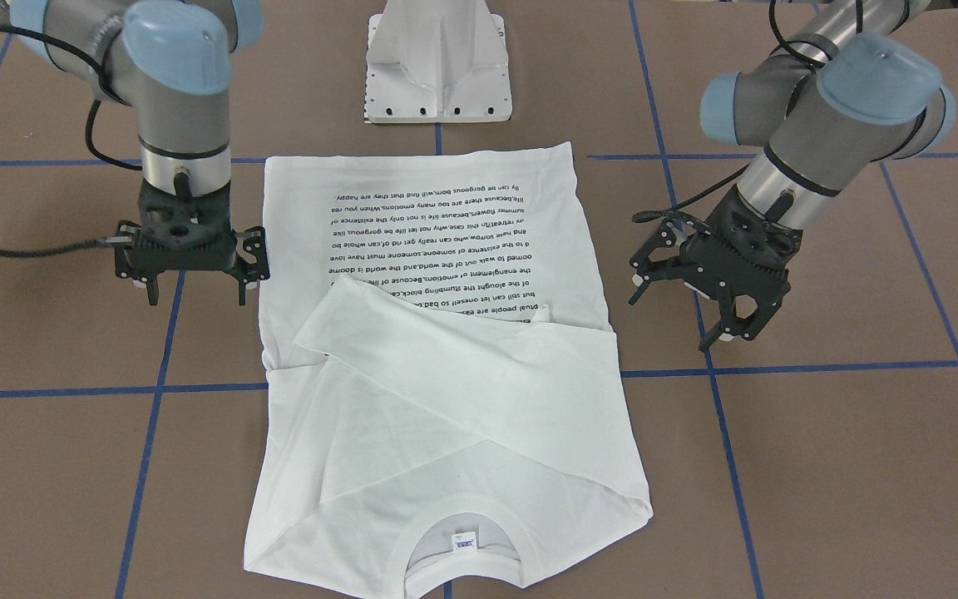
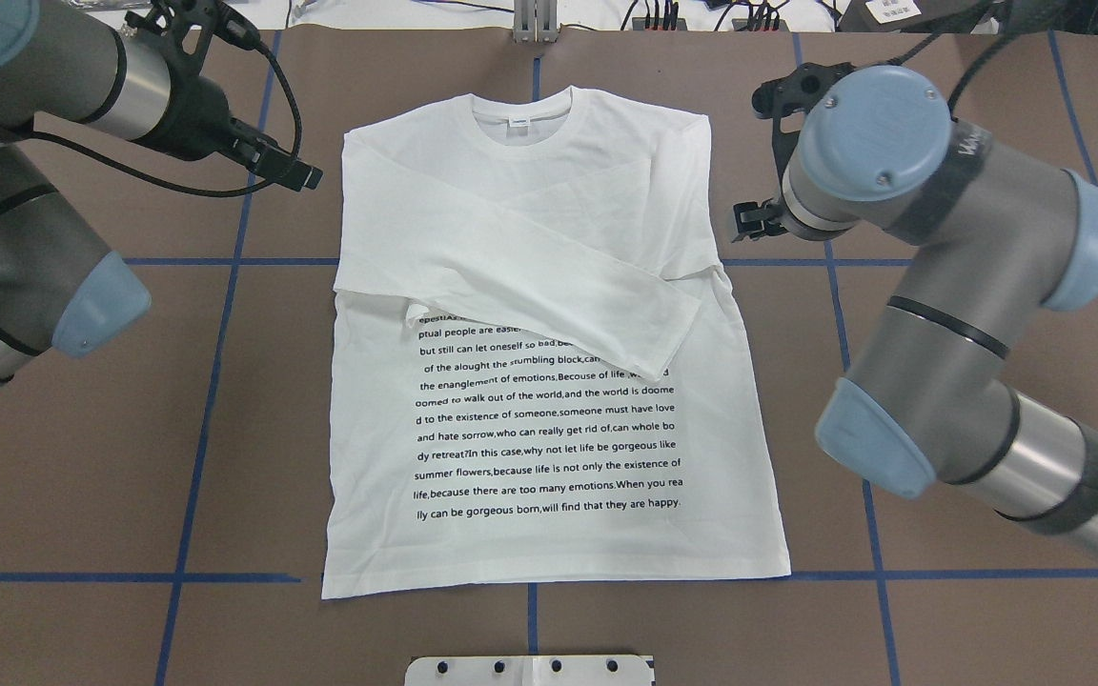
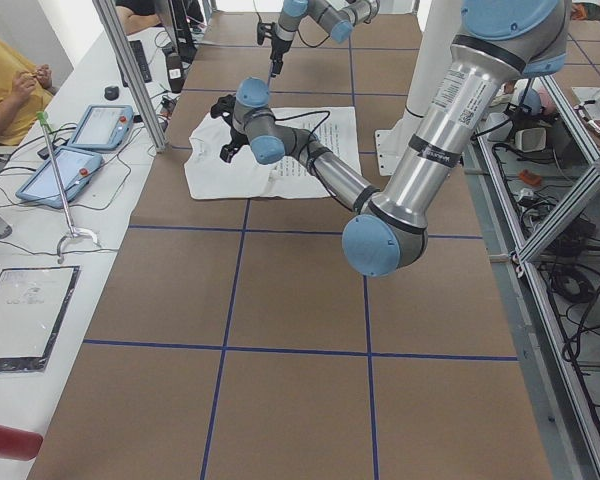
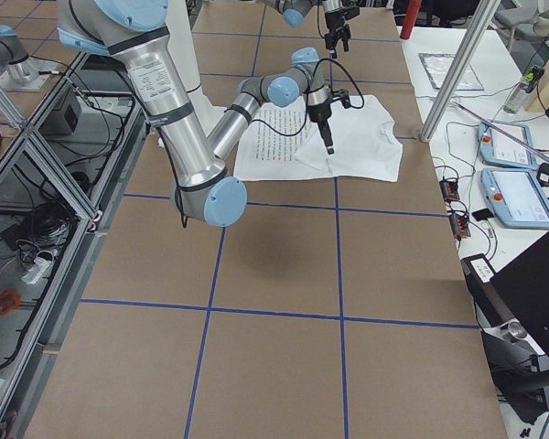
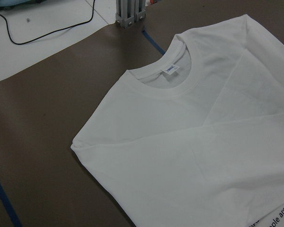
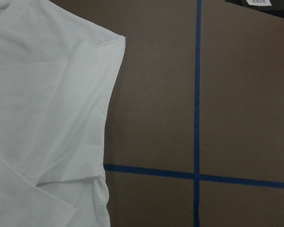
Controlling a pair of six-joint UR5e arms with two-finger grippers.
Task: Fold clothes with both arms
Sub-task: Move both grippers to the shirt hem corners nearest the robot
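Lying flat and face up on the brown table [image 1: 820,466], the white long-sleeved T-shirt [image 1: 446,416] sits between the two arms, with its hem toward the white pedestal base [image 1: 437,66] and its ribbed collar [image 1: 462,502] at the far end from the robot. A small blue-printed label [image 1: 464,542] shows inside the neck. Both sleeves are folded in across the chest and cross each other, and the upper sleeve [image 2: 559,305] runs slantwise so that its cuff covers part of the top lines of the black text block [image 1: 437,249]. The right gripper [image 1: 196,291] points down at a tilt just beside the shirt's side edge, level with the text; its fingers are spread wide and grasp nothing. The left gripper [image 1: 695,308] hangs tilted near the opposite side edge, a little apart from the cloth, and its claws are likewise parted and empty. Blue tape lines [image 1: 778,368] mark a grid on the table and pass under the shirt.
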